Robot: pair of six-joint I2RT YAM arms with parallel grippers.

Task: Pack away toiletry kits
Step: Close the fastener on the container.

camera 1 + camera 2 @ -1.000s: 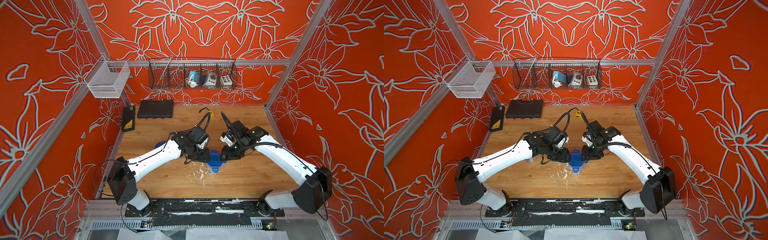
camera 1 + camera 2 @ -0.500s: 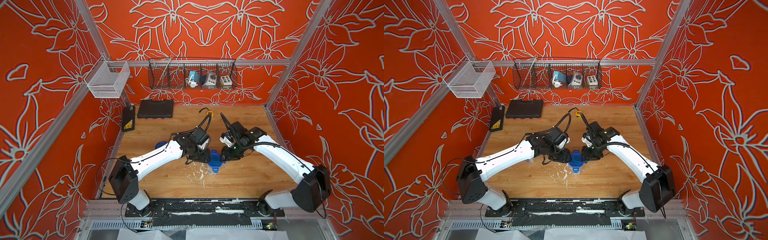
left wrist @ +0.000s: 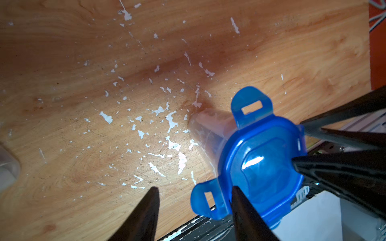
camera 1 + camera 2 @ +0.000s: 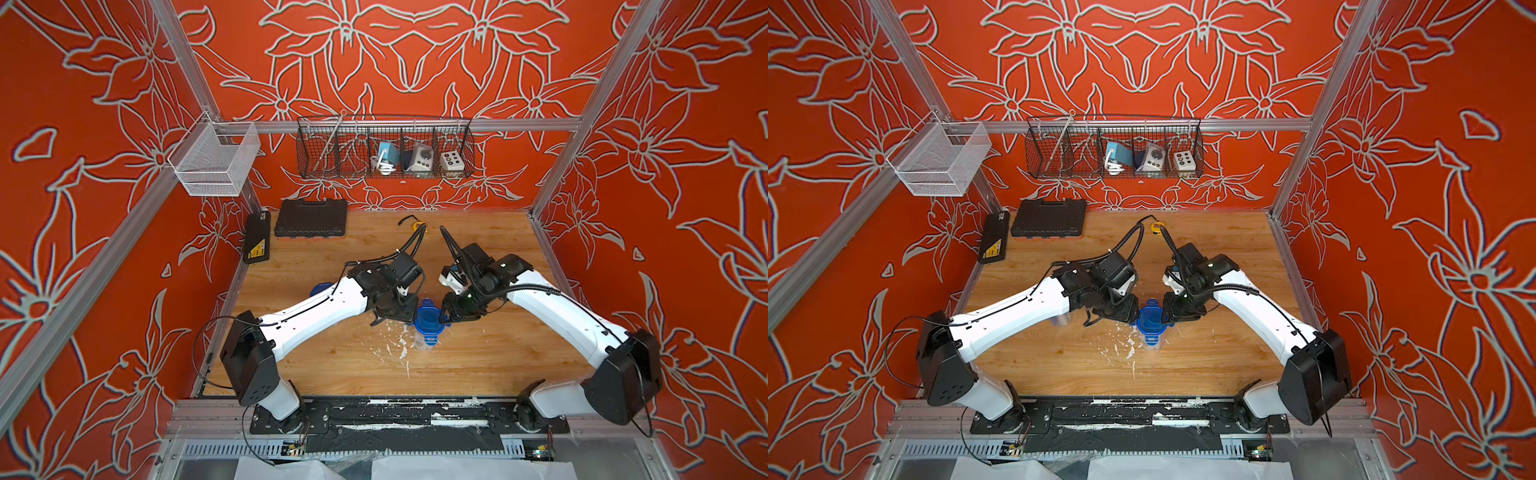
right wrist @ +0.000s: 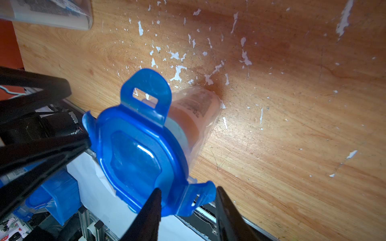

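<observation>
A clear plastic cup (image 4: pixel 424 343) stands mid-table with a blue four-tab lid (image 4: pixel 428 321) (image 4: pixel 1149 321) on it. A white printed item (image 5: pixel 194 104) shows through its wall. My left gripper (image 4: pixel 405 318) (image 3: pixel 194 187) is at the lid's left side, open. One lid tab (image 3: pixel 205 201) sits loose between its fingers and one fingertip (image 3: pixel 240 200) lies over the lid edge. My right gripper (image 4: pixel 446 318) (image 5: pixel 188 188) is at the lid's right side, open, astride another tab (image 5: pixel 200 197). A second cup (image 4: pixel 1063 320) stands half hidden under the left arm, with a tube inside (image 5: pixel 48 14).
A black tool case (image 4: pixel 311 218) and a flat black box (image 4: pixel 256 237) lie at the back left. A yellow tape measure (image 4: pixel 419 226) is at the back middle. A wire rack (image 4: pixel 384 151) and a white mesh basket (image 4: pixel 214 160) hang on the walls. White scuffs (image 4: pixel 395 345) mark the wood.
</observation>
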